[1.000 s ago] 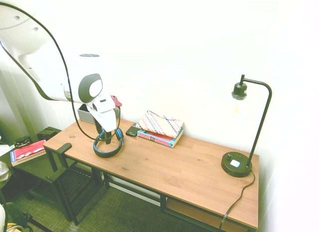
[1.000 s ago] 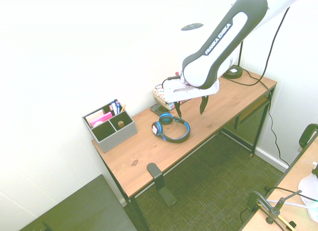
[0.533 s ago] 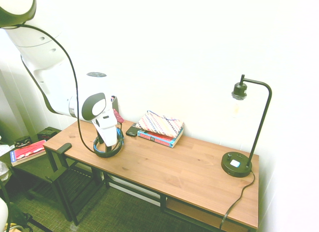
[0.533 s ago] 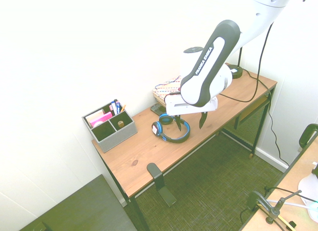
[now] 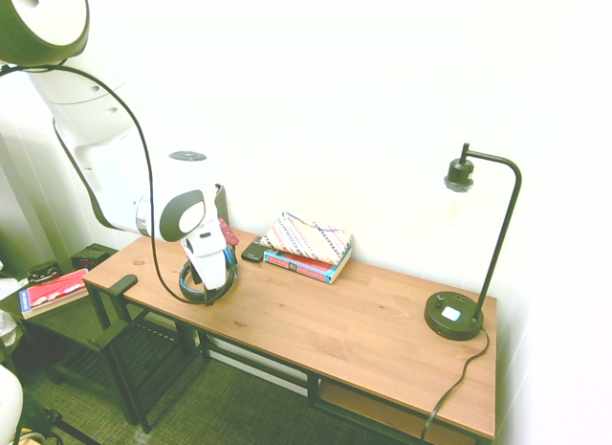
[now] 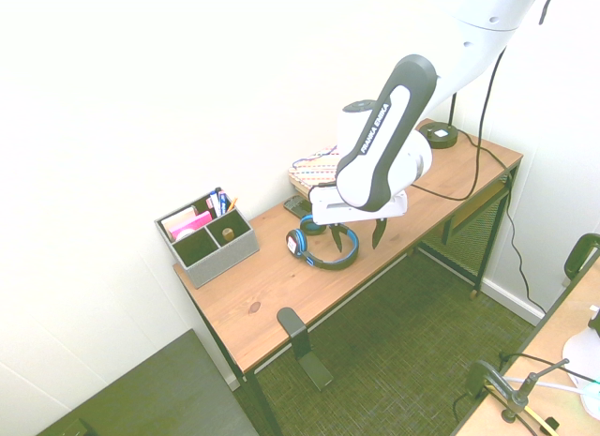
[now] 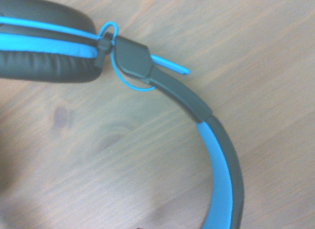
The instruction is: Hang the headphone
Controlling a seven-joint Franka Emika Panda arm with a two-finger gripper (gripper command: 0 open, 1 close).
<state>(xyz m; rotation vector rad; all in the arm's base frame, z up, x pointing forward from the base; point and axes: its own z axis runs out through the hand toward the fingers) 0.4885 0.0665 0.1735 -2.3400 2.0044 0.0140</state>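
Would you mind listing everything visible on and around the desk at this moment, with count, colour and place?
headphone: one, blue and black, flat on the desk, below the gripper.
desk: one, wooden top on a dark frame, against the white wall.
organizer: one, grey, with compartments holding pink and other items, at the desk's end near the wall.
books: a small stack, topmost one patterned, by the wall beside the headphone.
small dark object: one, black, between the books and the headphone.
lamp: one, black, at the desk's far end from the organizer.
hook: one, black, on the desk's front edge.
gripper: one, white with dark fingers, open, pointing down just above the headphone.
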